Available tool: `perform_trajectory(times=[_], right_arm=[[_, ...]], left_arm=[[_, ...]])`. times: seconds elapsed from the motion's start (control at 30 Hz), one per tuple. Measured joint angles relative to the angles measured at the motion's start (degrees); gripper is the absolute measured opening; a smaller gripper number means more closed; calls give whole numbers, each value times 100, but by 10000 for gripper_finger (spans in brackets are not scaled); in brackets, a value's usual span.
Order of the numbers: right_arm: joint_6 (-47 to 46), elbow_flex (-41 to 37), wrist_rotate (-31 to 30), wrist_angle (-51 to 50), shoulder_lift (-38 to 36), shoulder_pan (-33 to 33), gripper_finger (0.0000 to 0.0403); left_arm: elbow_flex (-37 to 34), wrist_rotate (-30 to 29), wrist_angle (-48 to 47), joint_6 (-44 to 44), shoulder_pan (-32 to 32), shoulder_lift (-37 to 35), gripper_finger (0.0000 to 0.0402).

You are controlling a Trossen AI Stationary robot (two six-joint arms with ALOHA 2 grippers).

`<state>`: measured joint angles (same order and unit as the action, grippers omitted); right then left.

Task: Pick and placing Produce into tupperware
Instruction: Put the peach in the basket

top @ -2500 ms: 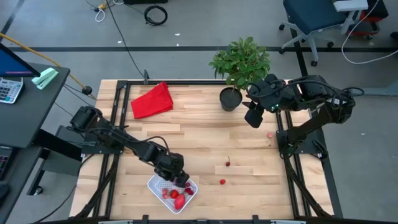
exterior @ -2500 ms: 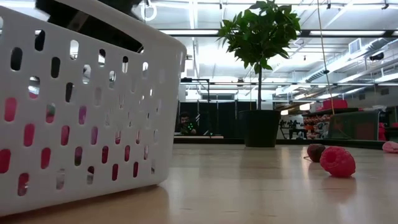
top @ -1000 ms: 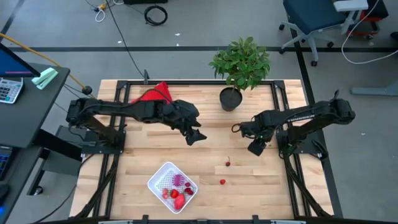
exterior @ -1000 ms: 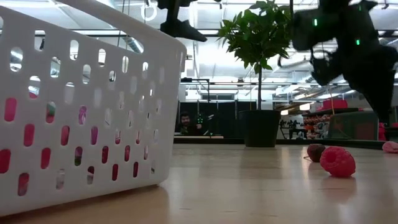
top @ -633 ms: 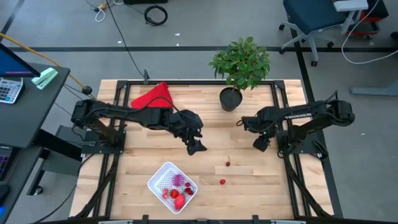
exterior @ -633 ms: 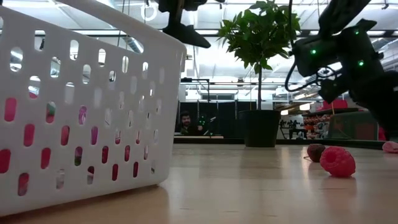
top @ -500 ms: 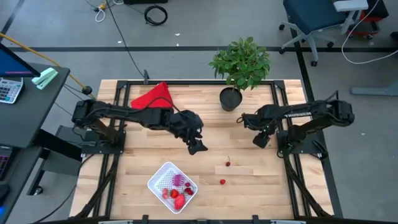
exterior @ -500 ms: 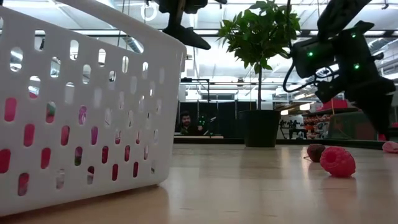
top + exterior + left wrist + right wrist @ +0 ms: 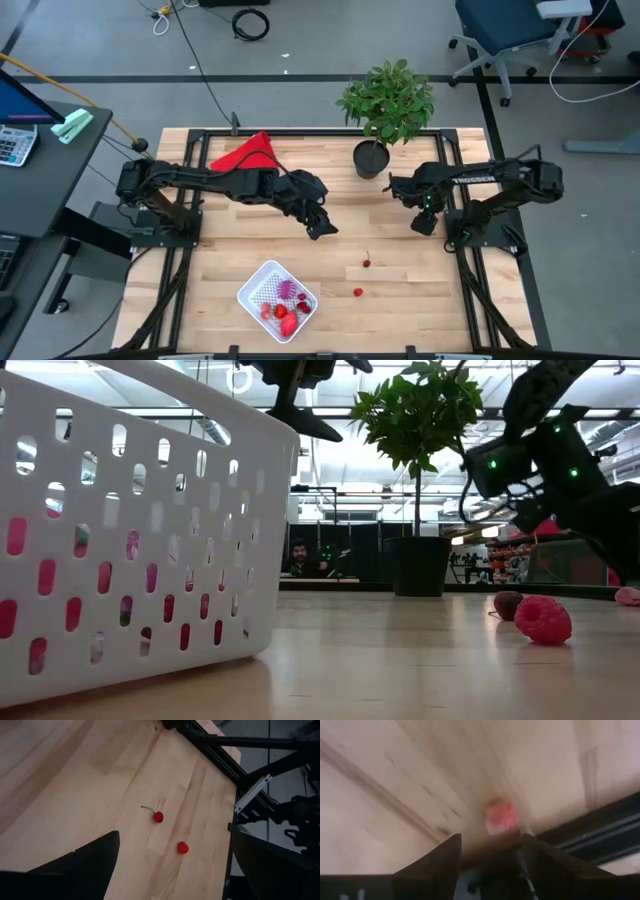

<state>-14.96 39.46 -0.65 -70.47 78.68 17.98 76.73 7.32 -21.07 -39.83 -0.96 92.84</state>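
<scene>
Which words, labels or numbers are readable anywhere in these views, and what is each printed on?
White lettering along the right dark robot arm: too small to read.
Keys of the grey calculator on the side desk: too small to read.
Nothing else carries text.

The right tool [image 9: 487, 851] is seen from behind its two dark fingers [image 9: 437, 857], which stand apart with a gap between them. Directly ahead of that gap lies one small pinkish-red piece of produce [image 9: 501, 816], rounded, resting on the light wooden surface [image 9: 395, 775]. It lies just beside the fingertips; contact cannot be confirmed. A black frame rail [image 9: 600, 832] borders the surface close beyond the piece. Wood grain lines run diagonally across the boards.
</scene>
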Motion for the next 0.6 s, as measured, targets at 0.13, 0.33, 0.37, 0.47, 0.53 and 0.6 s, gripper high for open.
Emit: perform_trajectory(times=[0.13,0.33,0.37,0.47,0.53,0.6], right_arm=[[316,0,42,-99,424,-12,215],[477,0,-167,76,1257,-13,215],[474,0,-201,142,1382,-13,215],[472,0,-213,343,1677,-13,215],[474,9,-210,400,1818,-13,215],[474,15,-200,426,1913,-13,215]], left_arm=[[0,-47,19,2,23,0,389],[0,-157,19,7,14,0,389],[0,-161,19,7,15,0,389],[0,-178,19,7,16,7,389],[0,-178,16,7,16,17,389],[0,-176,18,7,16,17,389]])
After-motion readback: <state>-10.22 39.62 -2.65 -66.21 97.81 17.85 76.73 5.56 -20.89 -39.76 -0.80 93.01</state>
